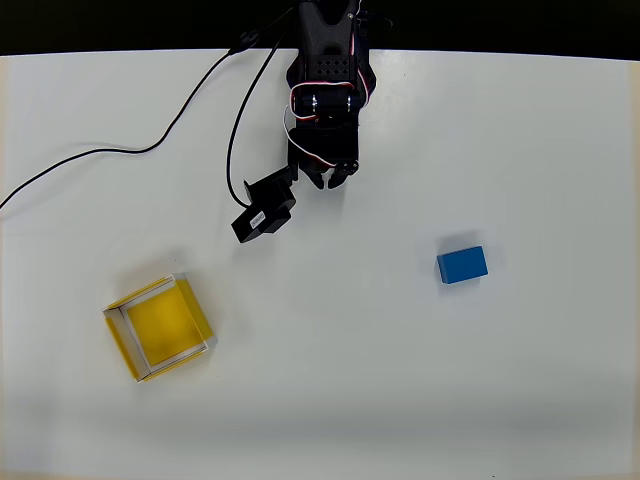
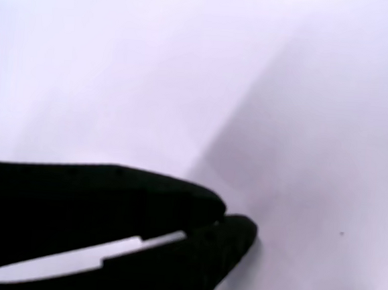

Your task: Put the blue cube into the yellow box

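The blue cube [image 1: 462,264] lies on the white table [image 1: 400,380], right of centre, with nothing touching it. Far to the left, nearer the front edge, sits the yellow box [image 1: 160,327], open-topped, with nothing on its yellow floor. My black gripper [image 1: 334,180] hangs at the back centre, well apart from both and up and to the left of the cube. In the wrist view the two black fingers meet at their tips, so the gripper [image 2: 231,223] is shut with nothing in it, over bare white table.
A black cable [image 1: 150,148] loops from the arm's base across the back left of the table. The wrist camera housing [image 1: 265,212] sticks out to the left of the gripper. A dark strip [image 1: 100,25] marks the table's back edge.
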